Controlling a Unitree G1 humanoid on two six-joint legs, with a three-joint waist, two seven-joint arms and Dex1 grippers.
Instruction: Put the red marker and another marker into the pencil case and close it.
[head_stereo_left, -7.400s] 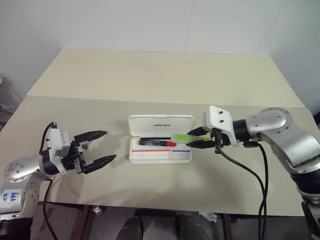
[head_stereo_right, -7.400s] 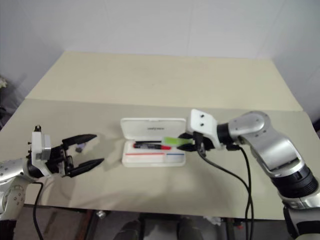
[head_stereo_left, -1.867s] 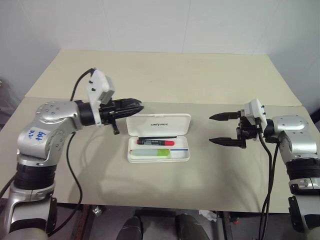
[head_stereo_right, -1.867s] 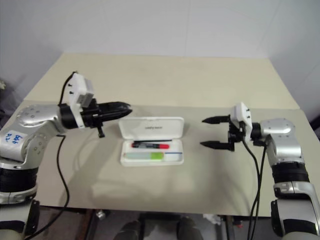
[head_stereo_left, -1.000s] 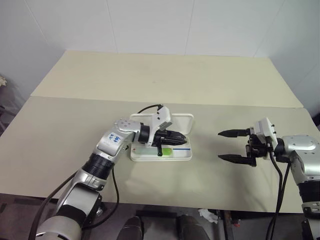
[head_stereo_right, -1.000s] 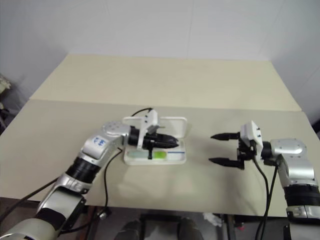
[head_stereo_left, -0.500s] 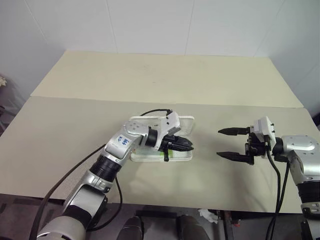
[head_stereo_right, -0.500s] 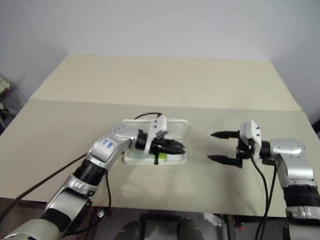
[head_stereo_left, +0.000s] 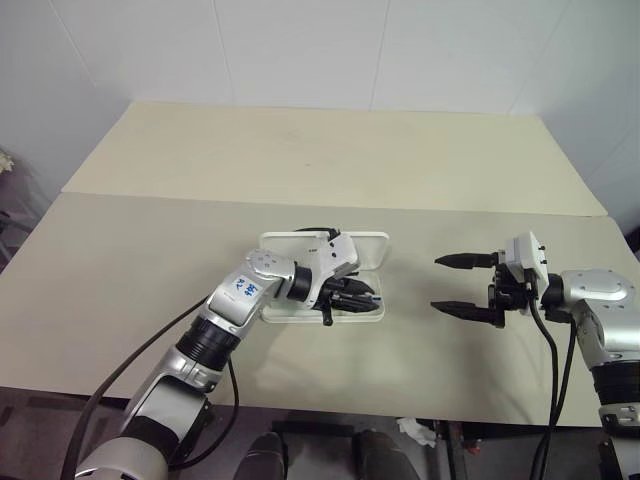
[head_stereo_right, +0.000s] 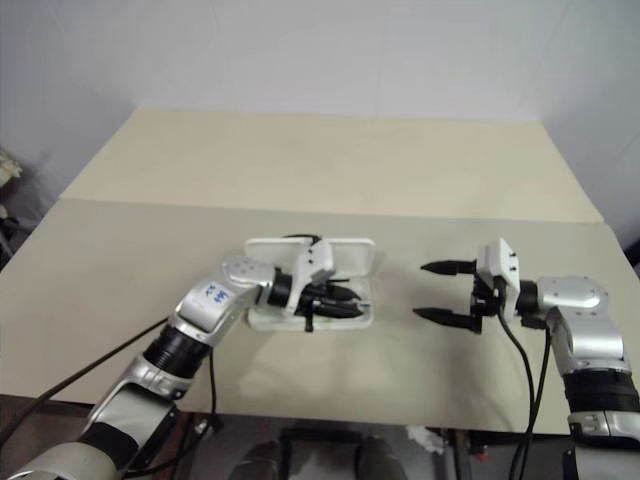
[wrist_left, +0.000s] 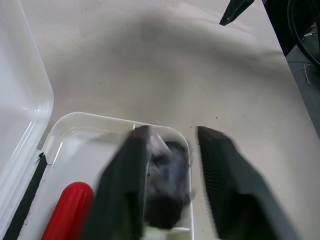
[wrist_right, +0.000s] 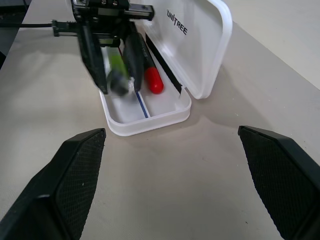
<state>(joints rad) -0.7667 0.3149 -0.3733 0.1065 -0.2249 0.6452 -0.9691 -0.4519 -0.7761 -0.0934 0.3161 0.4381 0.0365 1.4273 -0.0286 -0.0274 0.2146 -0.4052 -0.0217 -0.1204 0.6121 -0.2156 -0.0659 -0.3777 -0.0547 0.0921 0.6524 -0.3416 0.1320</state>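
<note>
Both markers already lie in the pencil case (head_stereo_left: 375, 243), but the filling part looks still under way, ahead of the shutting of the lid, which stands raised at the case's twelve o'clock edge. The left tool (wrist_right: 113, 64) reaches into the open tray from the nine o'clock side. Its fingers (wrist_left: 220, 175) stand apart in both wrist views, one over the tray and one past the tray's end wall. A dark blurred shape sits between them in the left wrist view; I cannot tell what it is or whether it is gripped.

The red marker (wrist_right: 148, 70) lies lengthwise in the tray, nearer the hinge, its red end pointing to three o'clock. Another marker (wrist_right: 116, 66), lime green, lies alongside it toward six o'clock, partly hidden behind the left tool's fingers. A thin red-and-blue line runs along the tray floor beside them. Nothing else shows inside.

The right tool (head_stereo_left: 462, 284) hovers over the bare worktop (head_stereo_left: 300, 150) at about three o'clock from the case, well apart from it, its fingers spread wide and empty.

By my reading, the next move calls for the left tool to finish the filling and lift out of the tray without dragging the green marker, then for one tool to get behind the raised lid and push it down toward six o'clock until it seats.
</note>
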